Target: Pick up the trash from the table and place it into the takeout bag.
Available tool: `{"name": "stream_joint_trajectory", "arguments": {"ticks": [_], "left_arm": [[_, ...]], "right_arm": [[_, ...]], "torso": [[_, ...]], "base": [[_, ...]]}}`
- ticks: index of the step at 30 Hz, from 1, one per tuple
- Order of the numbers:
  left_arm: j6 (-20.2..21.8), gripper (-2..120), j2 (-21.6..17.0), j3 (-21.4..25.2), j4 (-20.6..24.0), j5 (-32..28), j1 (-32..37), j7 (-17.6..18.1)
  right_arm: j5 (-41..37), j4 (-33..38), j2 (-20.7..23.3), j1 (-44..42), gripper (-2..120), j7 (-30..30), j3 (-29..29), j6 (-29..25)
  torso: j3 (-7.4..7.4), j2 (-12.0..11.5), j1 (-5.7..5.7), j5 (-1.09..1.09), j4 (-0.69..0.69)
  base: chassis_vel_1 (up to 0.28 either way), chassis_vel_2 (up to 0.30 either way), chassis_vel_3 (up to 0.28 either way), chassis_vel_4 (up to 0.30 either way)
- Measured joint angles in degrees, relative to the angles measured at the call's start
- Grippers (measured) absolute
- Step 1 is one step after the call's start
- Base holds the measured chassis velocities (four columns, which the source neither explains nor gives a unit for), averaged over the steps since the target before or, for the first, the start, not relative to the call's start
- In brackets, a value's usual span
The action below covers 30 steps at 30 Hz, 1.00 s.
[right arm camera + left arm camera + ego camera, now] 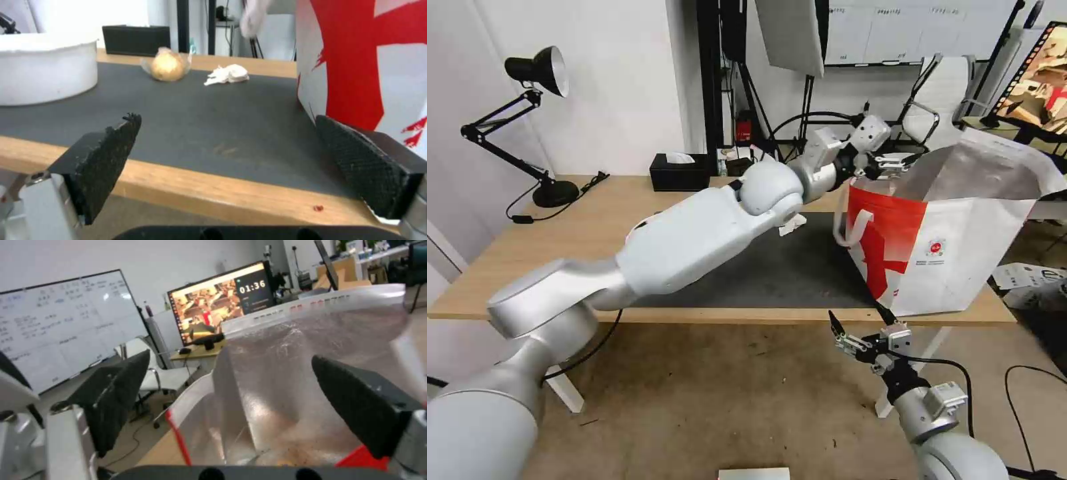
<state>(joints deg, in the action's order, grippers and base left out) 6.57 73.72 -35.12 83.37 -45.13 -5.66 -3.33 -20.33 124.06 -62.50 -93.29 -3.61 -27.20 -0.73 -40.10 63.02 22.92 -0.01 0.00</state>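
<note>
Head view: we're reaching our left gripper (894,163) across the long light-wood table (594,227) to the rim of the boxy white takeout bag with its red panel (954,253), which is standing on the right end, partly on the dark grey mat (787,273). Our right gripper (864,340) is held in front of the table's front edge, near the bag's corner. A bit of the small crumpled white tissue (792,225) is peeking out behind the left arm.

Left wrist view: the fingers (356,400) are spread wide w/ nothing between them, and we're looking down into the bag's silver foil lining (302,366) (reddish crumbs seem to lie at the bottom).

Right wrist view: these pads (111,156) are also standing apart, empty, a little above the table top's height. On the mat we're seeing the white round bowl (44,71), the beige round lump in clear wrap (166,66) and the tissue (227,75) just beside it, all well apart from the bag.

We're judging the tissue near weightless and soft, so pinch its middle. The lump looks light but rounded and slippery in its wrap: grip across its widest part. The bowl seems stiff, best taken by the rim and kept level.
</note>
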Motion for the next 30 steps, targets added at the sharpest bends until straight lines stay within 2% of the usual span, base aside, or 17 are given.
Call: {"name": "stream_joint_trajectory", "arguments": {"ticks": [1, 4, 5, 9, 10, 13, 14, 16, 17, 18, 19, 20, 21, 22, 25, 26, 30], "left_arm": [[0.0, 99, 0.0, 0.0, 0.0, 0.0, 0.0, 0.0], [1.02, 100, -4.77, 2.06, 5.87, 0.37, 3.95, 2.01], [1.02, 100, -4.77, 2.06, 5.87, 0.37, 3.95, 2.01], [1.48, 100, -13.42, 7.91, 14.71, 3.77, 14.34, 3.08], [1.48, 100, -13.42, 7.91, 14.71, 3.77, 14.34, 3.08], [0.36, 100, -20.88, 18.28, 22.6, 9.53, 26.2, 2.0], [0.36, 100, -20.88, 18.28, 22.6, 9.53, 26.2, 2.0], [-0.68, 100, -24.28, 25.78, 27.69, 13.46, 36.44, 0.41], [-0.68, 100, -24.28, 25.78, 27.69, 13.46, 36.44, 0.41], [-1.77, 100, -25.74, 35.04, 32.4, 16.81, 48.03, -0.01], [-1.77, 100, -25.74, 35.04, 32.4, 16.81, 48.03, -0.01], [-2.42, 100, -25.43, 42.15, 35.9, 19.29, 57.86, -0.12], [-2.88, 100, -24.71, 45.56, 37.54, 20.64, 62.34, -0.12], [-2.88, 100, -24.71, 45.56, 37.54, 20.64, 62.34, -0.12], [-4.31, 100, -20.33, 55.25, 41.19, 26.69, 75.18, -0.45], [-4.31, 100, -20.33, 55.25, 41.19, 26.69, 75.18, -0.45], [-7.05, 100, -13.47, 64.41, 43.48, 34.79, 90.56, -1.06]], "right_arm": [[0.0, 0.0, 0.0, 0.0, 100, 0.0, 0.0, 0.0], [-0.88, 1.21, 0.18, -0.23, 100, -0.66, -0.08, -0.29], [-0.88, 1.21, 0.18, -0.23, 100, -0.66, -0.08, -0.29], [-1.0, 2.8, 0.64, -0.97, 100, -1.55, -0.89, -1.72], [-1.0, 2.8, 0.64, -0.97, 100, -1.55, -0.89, -1.72], [-1.22, 4.59, 1.35, -1.94, 100, -2.21, -2.04, -2.39], [-1.22, 4.59, 1.35, -1.94, 100, -2.21, -2.04, -2.39], [-1.3, 5.48, 1.65, -2.66, 100, -2.73, -2.62, -2.61], [-1.3, 5.48, 1.65, -2.66, 100, -2.73, -2.62, -2.61], [-1.26, 6.29, 1.73, -3.41, 100, -3.41, -2.85, -3.44], [-1.26, 6.29, 1.73, -3.41, 100, -3.41, -2.85, -3.44], [-1.17, 7.08, 1.63, -4.1, 100, -3.84, -3.25, -4.27], [-1.12, 7.57, 1.51, -4.49, 100, -4.1, -3.53, -4.52], [-1.12, 7.57, 1.51, -4.49, 100, -4.1, -3.53, -4.52], [-0.12, 8.55, 1.1, -6.0, 100, -5.61, -4.55, -5.95], [-0.12, 8.55, 1.1, -6.0, 100, -5.61, -4.55, -5.95], [2.49, 8.59, -0.23, -8.11, 100, -8.6, -5.1, -7.03]], "torso": [[0.0, 0.0, 0.0, 0.0, 0.0], [0.01, 0.0, -0.01, 0.0, -0.01], [0.01, 0.0, -0.01, 0.0, -0.01], [0.0, 0.0, 0.0, -0.02, -0.01], [0.0, 0.0, 0.0, -0.02, -0.01], [0.01, 0.01, 0.0, -0.02, 0.03], [0.01, 0.01, 0.0, -0.02, 0.03], [0.0, 0.01, -0.01, -0.03, 0.04], [0.0, 0.01, -0.01, -0.03, 0.04], [0.01, 0.01, -0.01, 0.01, 0.02], [0.01, 0.01, -0.01, 0.01, 0.02], [0.01, 0.01, -0.01, -0.02, 0.01], [0.01, 0.0, -0.01, 0.01, 0.0], [0.01, 0.0, -0.01, 0.01, 0.0], [0.01, 0.01, -0.01, 0.01, 0.0], [0.01, 0.01, -0.01, 0.01, 0.0], [0.01, 0.01, -0.02, 0.04, 0.01]], "base": [[0.0, 0.0, 0.0, 0.0], [0.0, 0.0, 0.0, 0.0], [0.0, 0.0, 0.0, 0.0], [0.0, 0.0, 0.0, 0.0], [0.0, 0.0, 0.0, 0.0], [0.0, 0.0, 0.0, 0.0], [0.0, 0.0, 0.0, 0.0], [0.0, 0.0, 0.0, 0.0], [0.0, 0.0, 0.0, 0.0], [0.0, 0.0, 0.0, 0.0], [0.0, 0.0, 0.0, 0.0], [0.0, 0.0, 0.0, 0.0], [0.0, 0.0, 0.0, 0.0], [0.0, 0.0, 0.0, 0.0], [0.0, 0.0, 0.0, 0.0], [0.0, 0.0, 0.0, 0.0], [0.0, 0.0, 0.0, 0.0]]}}
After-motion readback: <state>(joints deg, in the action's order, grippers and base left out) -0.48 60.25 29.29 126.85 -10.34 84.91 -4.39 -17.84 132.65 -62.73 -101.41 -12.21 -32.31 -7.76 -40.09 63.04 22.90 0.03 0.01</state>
